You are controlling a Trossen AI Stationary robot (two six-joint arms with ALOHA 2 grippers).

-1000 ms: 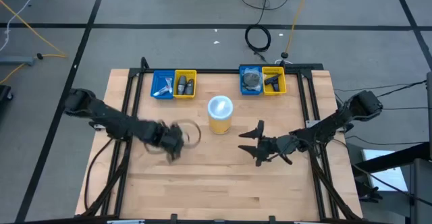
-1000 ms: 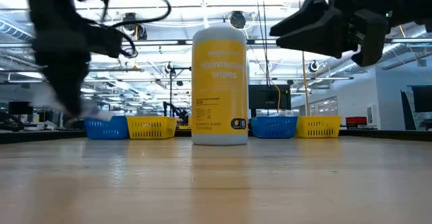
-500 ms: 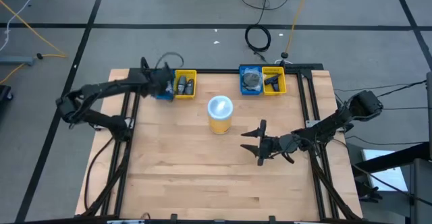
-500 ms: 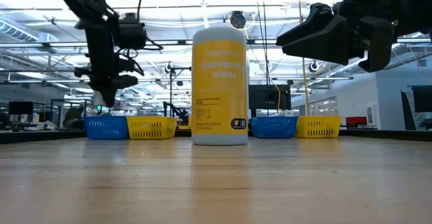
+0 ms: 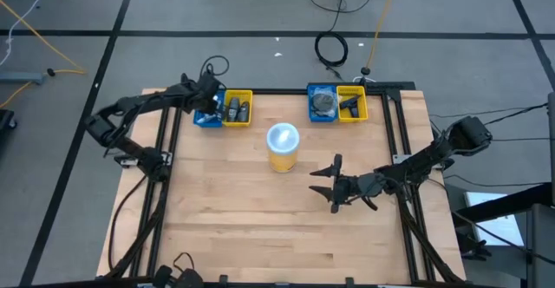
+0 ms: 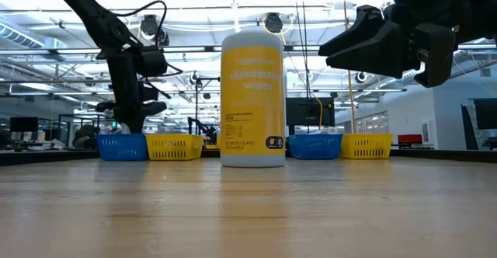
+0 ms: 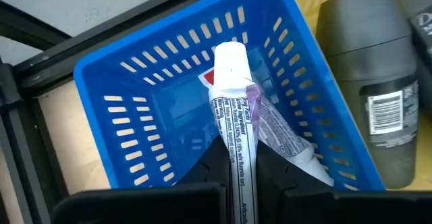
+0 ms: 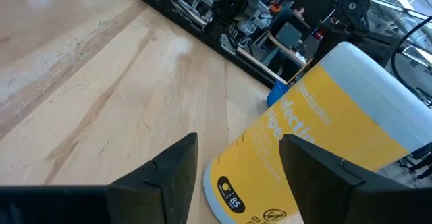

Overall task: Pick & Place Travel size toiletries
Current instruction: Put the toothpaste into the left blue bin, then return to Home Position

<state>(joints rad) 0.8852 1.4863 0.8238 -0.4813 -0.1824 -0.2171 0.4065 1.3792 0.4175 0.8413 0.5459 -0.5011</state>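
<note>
Your left gripper was over the blue bin at the table's far left, fingers clamped on a white tube. The tube was slim, with a white cap and fine print down its body. Its long axis ran straight out from between the fingers, cap end leading, down into the bin; the tail end was hidden between the fingers. A second tube, with purple lettering, lay against it in the bin, partly covered. Beside the blue bin, a dark grey bottle with a barcode label lay in the yellow bin, cut off at the frame edge. In the high view, the tube itself could not be made out under the gripper.

Your right gripper hung over the table's right half near the wipes canister, fingers spread apart and holding nothing. The far-right bins held dark items too small to identify.
</note>
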